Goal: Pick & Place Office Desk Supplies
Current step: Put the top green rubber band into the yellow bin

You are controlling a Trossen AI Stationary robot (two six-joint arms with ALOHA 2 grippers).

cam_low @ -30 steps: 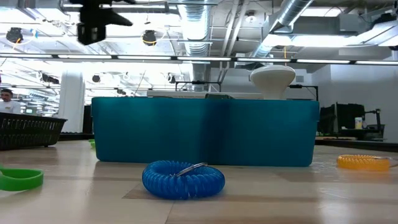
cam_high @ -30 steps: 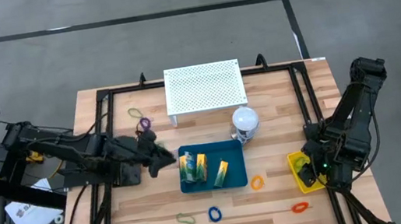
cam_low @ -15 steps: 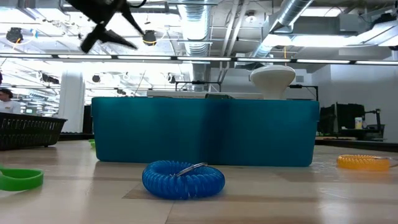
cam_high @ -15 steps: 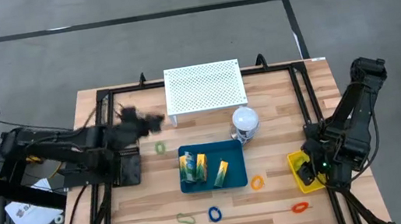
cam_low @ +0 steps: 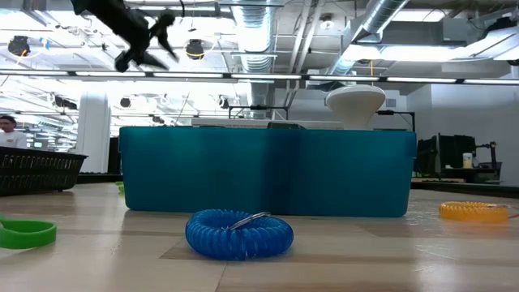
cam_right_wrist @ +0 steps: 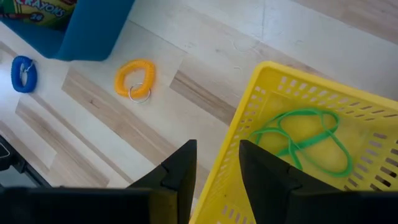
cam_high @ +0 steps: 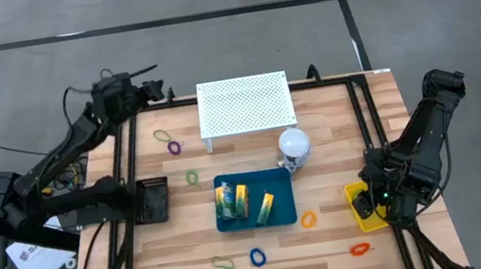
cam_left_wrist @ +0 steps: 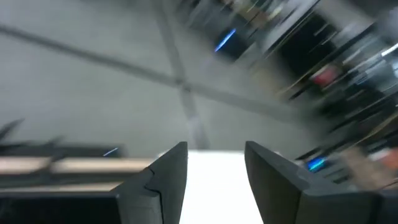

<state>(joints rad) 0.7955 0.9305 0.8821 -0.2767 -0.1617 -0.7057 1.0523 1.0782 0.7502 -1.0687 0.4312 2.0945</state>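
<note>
Table: I am looking down on a wooden table [cam_high: 330, 235] with a black frame, standing on a grey floor with dark lines.
Room: from table height I am seeing pipes, ducts and ceiling lights behind the blue bin [cam_low: 268, 170], and a person at the far left edge.
Hard to see: my left wrist view is smearing, so only the two fingers and a pale surface are reading.
Left gripper [cam_high: 156, 88]: I am holding it high off the table's far left corner, fingers slightly apart and empty.
Right gripper [cam_right_wrist: 214, 163]: it is hanging over the yellow basket [cam_right_wrist: 249, 112] rim, fingers narrowly apart, gripping nothing.
Basket: a green loop [cam_right_wrist: 305, 140] is lying inside.
Bin: packets [cam_high: 231, 198] are sitting in it.
Loose loops: an orange loop [cam_right_wrist: 135, 77] and a blue loop [cam_right_wrist: 23, 73] are lying near the bin; others are lying scattered.
</note>
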